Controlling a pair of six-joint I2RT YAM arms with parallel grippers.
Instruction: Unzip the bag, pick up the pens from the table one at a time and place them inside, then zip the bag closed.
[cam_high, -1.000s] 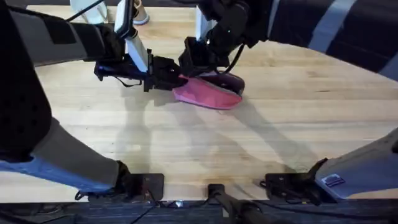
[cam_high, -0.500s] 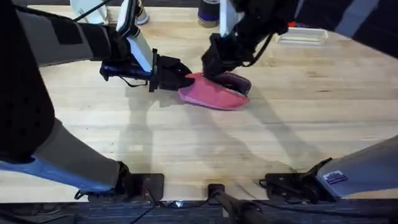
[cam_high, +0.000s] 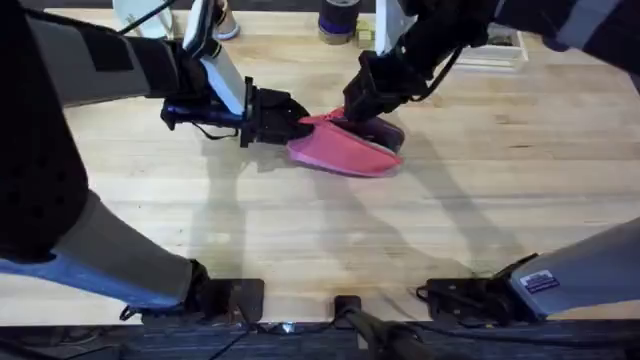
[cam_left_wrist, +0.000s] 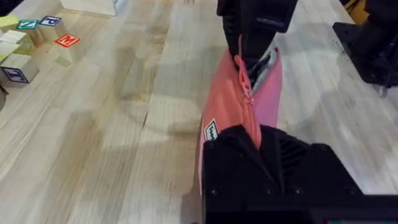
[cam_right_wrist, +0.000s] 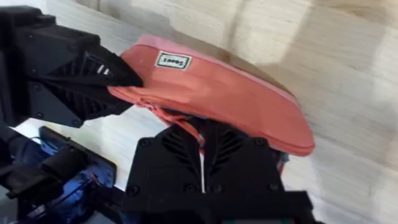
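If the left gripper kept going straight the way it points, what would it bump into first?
The left gripper already pinches the end of the bag. Pushing on along the pouch, it would probably meet the right gripper next, though depth is unclear.

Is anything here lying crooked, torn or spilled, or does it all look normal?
Nothing looks torn or spilled. The pink fabric pencil pouch hangs slanted above the wooden plank table, held between the left gripper at one end and the right gripper at its zipper. Its far end gapes partly open, showing grey lining.
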